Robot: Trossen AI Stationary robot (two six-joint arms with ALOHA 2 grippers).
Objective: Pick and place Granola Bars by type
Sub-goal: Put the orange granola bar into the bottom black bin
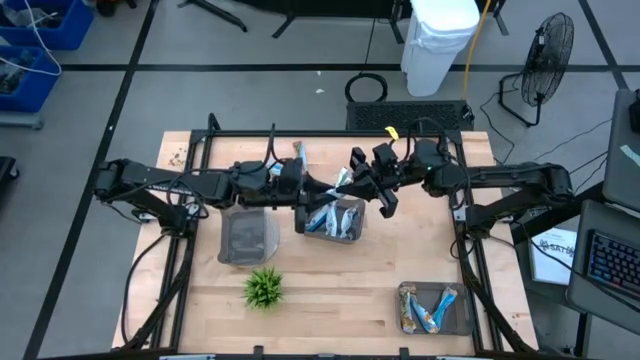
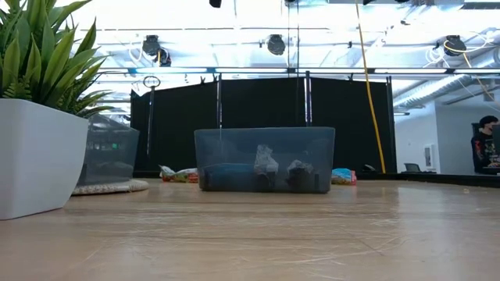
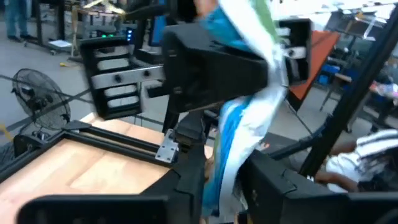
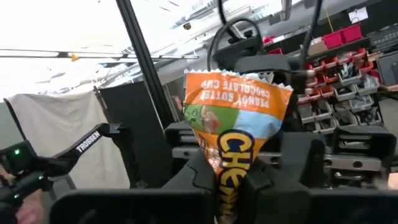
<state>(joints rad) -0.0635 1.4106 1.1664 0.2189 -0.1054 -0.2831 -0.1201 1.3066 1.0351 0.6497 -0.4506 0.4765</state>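
**Both grippers raised over the middle bin, at the same bar**

On my right wrist view, the right gripper (image 4: 227, 186) is clenched on an orange, green and yellow foil granola bar (image 4: 233, 134), its crimped end standing up between the dark fingers (image 4: 267, 177). On the left wrist view, the left gripper (image 3: 221, 186) has the same bar, blue, white and green from this side, hanging between its fingers; I cannot tell whether they pinch it or have let go.

From above, both grippers meet at the centre of the frame, left (image 1: 300, 185) and right (image 1: 375, 180), over a clear rectangular plastic bin (image 1: 355, 232) holding several blue-and-silver bars (image 1: 330, 215). Left of it stands an empty-looking clear bin (image 1: 247, 240). At the lower right, a third bin (image 1: 462, 318) holds a few bars (image 1: 432, 308). A small green plant (image 1: 264, 288) sits at lower centre on the wooden table (image 1: 330, 300).
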